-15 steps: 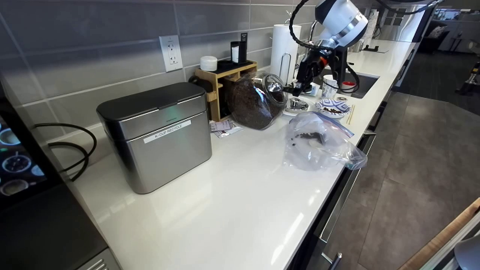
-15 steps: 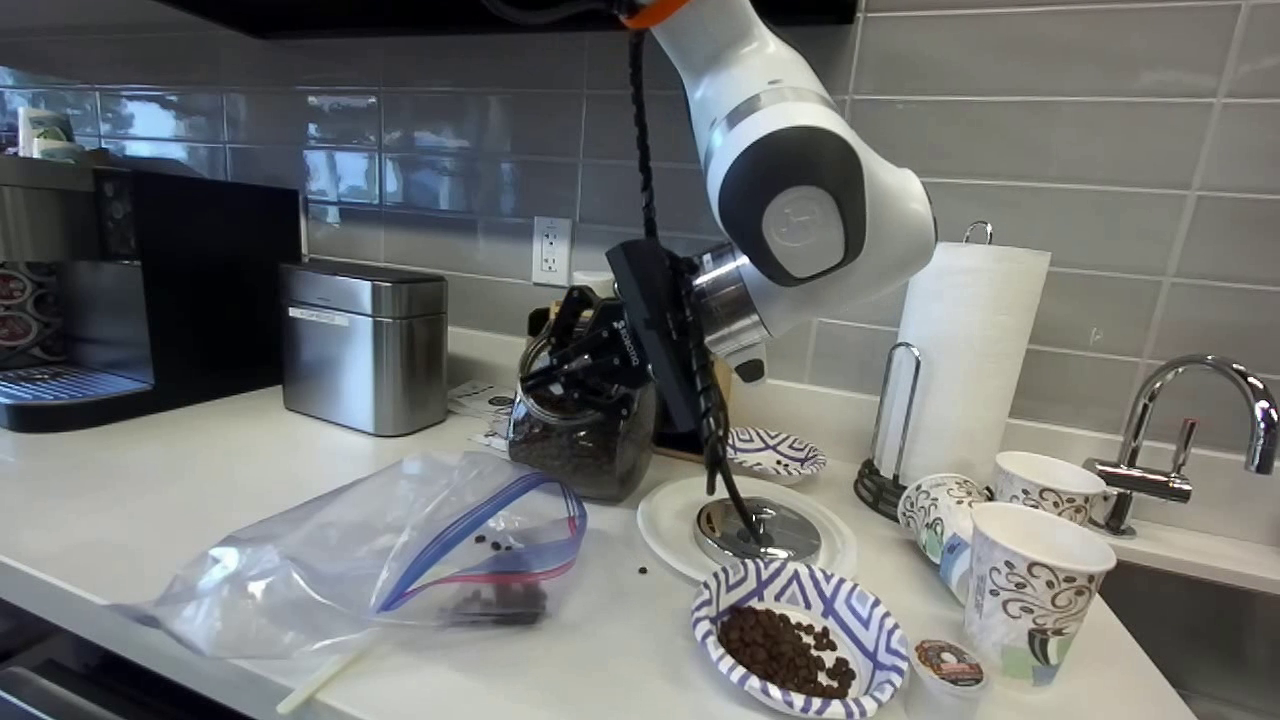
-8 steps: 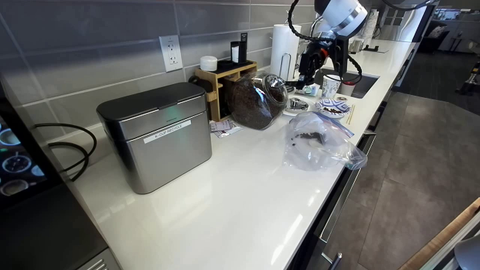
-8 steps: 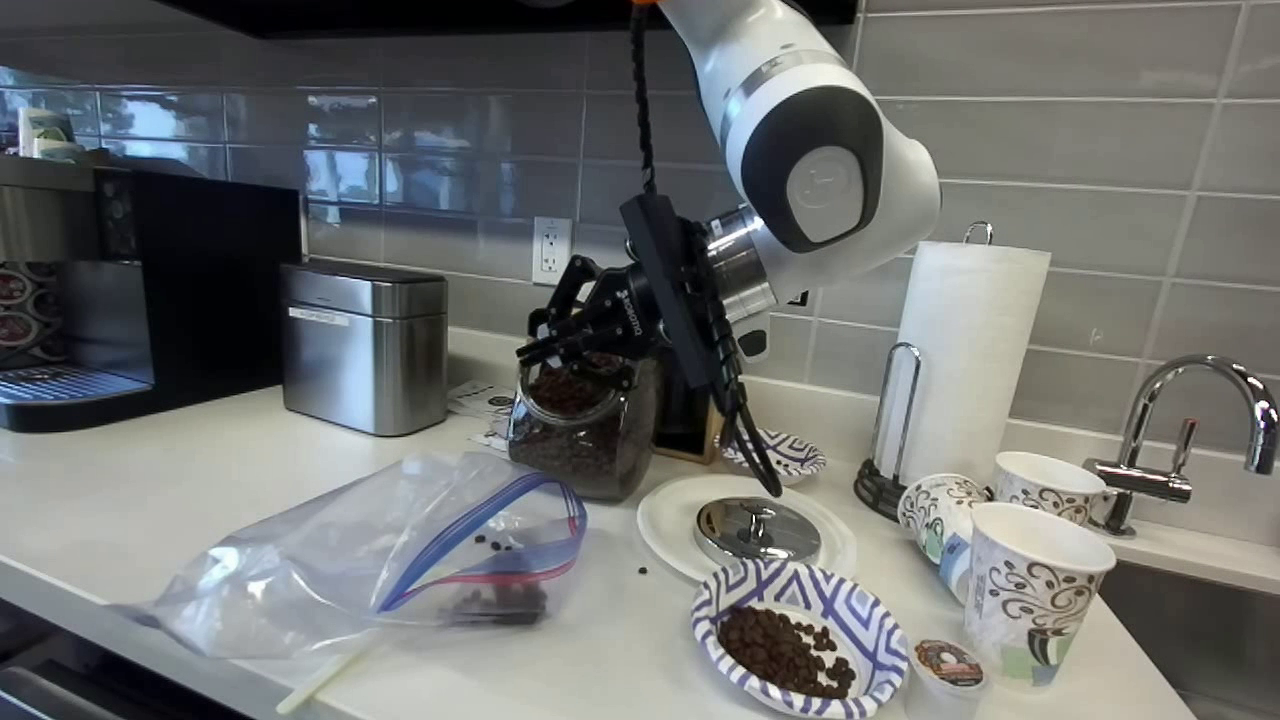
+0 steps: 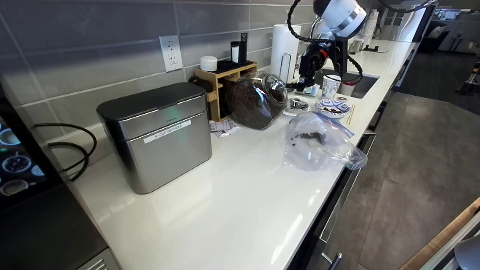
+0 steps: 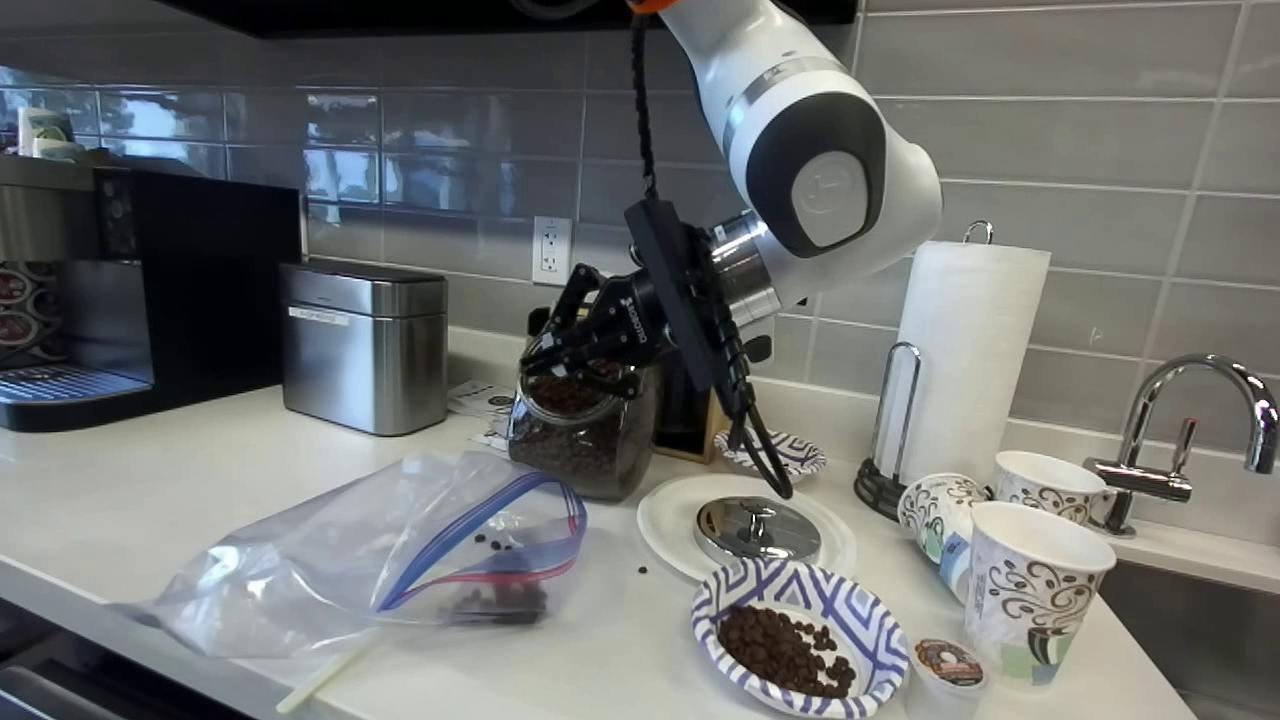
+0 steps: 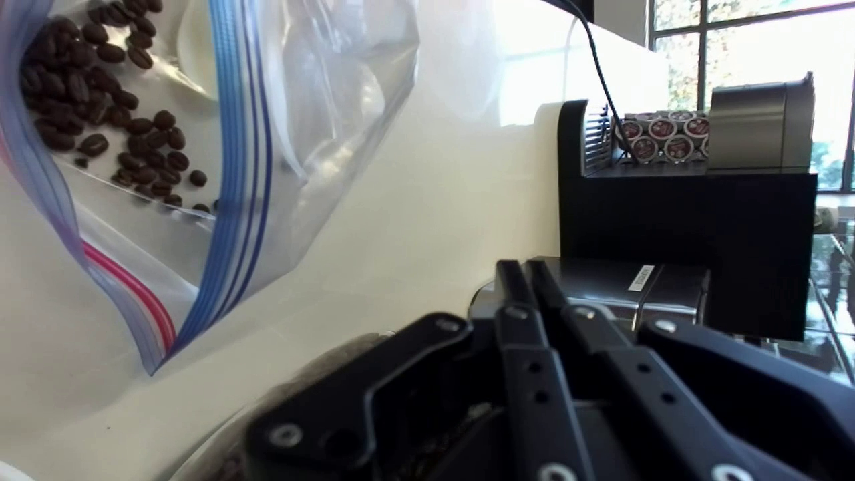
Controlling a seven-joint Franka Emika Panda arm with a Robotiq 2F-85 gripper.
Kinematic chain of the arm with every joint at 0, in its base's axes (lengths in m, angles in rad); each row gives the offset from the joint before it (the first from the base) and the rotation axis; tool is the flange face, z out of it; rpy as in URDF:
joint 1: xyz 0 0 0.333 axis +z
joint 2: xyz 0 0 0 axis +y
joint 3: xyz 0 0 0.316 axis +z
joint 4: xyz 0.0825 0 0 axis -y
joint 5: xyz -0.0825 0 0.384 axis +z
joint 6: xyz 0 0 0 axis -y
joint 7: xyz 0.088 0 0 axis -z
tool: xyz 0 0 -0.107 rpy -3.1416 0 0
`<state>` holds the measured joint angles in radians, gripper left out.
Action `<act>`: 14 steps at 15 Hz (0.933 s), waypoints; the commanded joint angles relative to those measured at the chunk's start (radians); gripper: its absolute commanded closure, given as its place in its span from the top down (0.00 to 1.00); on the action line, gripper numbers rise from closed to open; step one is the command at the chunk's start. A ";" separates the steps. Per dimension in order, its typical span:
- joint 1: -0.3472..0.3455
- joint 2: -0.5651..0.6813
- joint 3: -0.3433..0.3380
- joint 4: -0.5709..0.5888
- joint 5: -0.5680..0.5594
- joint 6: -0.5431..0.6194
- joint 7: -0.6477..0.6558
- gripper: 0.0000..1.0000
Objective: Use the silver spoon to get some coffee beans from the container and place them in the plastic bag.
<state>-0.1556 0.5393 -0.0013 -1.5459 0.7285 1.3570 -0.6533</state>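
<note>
The tool (image 7: 522, 265) sits at five o'clock in the wrist view, and it is clenched, jaws drawn in side by side! Over at ten o'clock there, the plastic bag (image 7: 287, 160) gapes, blue zip strip along one lip, red showing on the other, a good heap of coffee beans (image 7: 70, 87) inside. Across to an exterior view, and take the glass jar (image 6: 570, 455) as the middle of the dial: it is loaded with dark beans, slanted mouth up between eleven and twelve, and right there, by the opening, hangs the tool; whether they touch, I cannot tell. From the jar, the bag lies on the counter (image 6: 250, 460) at eight o'clock, its mouth turned roughly to three. Swing round to four: a silver lid (image 6: 757, 540) on a white plate (image 6: 662, 525). Between four and five, a blue-and-white bowl (image 6: 855, 612) with beans piled in it, and a small dark speck (image 6: 643, 570) on the counter at five. Up at ten, the grey metal box (image 6: 365, 365) and past it a black machine (image 6: 225, 300); out at three, the paper towel roll (image 6: 970, 370) and, beyond it, a chrome tap (image 6: 1150, 482), with patterned paper cups (image 6: 1035, 600) a touch lower, between three and four
</note>
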 commanded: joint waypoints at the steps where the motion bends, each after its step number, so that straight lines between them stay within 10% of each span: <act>1: 0.011 0.072 0.010 0.102 -0.059 -0.017 0.056 0.01; 14: 0.053 0.235 0.092 0.371 -0.292 -0.037 0.105 0.01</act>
<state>-0.1117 0.7139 0.0700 -1.2729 0.4933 1.3559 -0.5869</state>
